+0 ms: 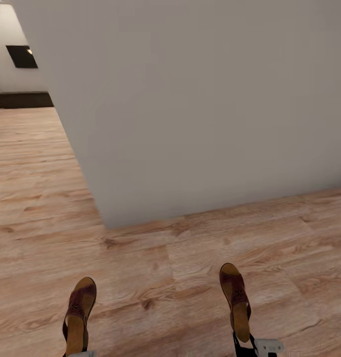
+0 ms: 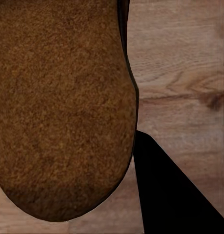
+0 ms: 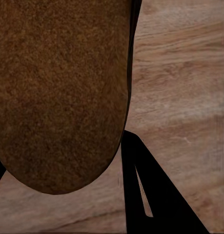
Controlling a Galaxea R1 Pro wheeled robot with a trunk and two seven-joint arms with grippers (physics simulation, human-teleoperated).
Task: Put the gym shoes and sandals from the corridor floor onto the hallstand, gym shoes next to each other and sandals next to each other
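Note:
Two brown sandals with tan insoles show at the bottom of the head view, held above the corridor floor [image 1: 180, 258]. My left gripper [image 1: 77, 353] is shut on the heel of the left sandal [image 1: 80, 310]. My right gripper [image 1: 246, 343] is shut on the heel of the right sandal [image 1: 235, 297]. In the left wrist view the sandal's brown sole [image 2: 63, 107] lies close to the camera beside a black finger [image 2: 165, 195]. The right wrist view shows the other sole [image 3: 63, 92] and a black finger [image 3: 155, 195]. The gym shoes and the hallstand are out of view.
A plain light-grey wall [image 1: 200, 99] stands just ahead, its corner [image 1: 107, 223] meeting the floor at left of centre. Left of it the plank floor runs back to a dark low ledge [image 1: 24, 99] and a white wall with a black panel [image 1: 22, 56].

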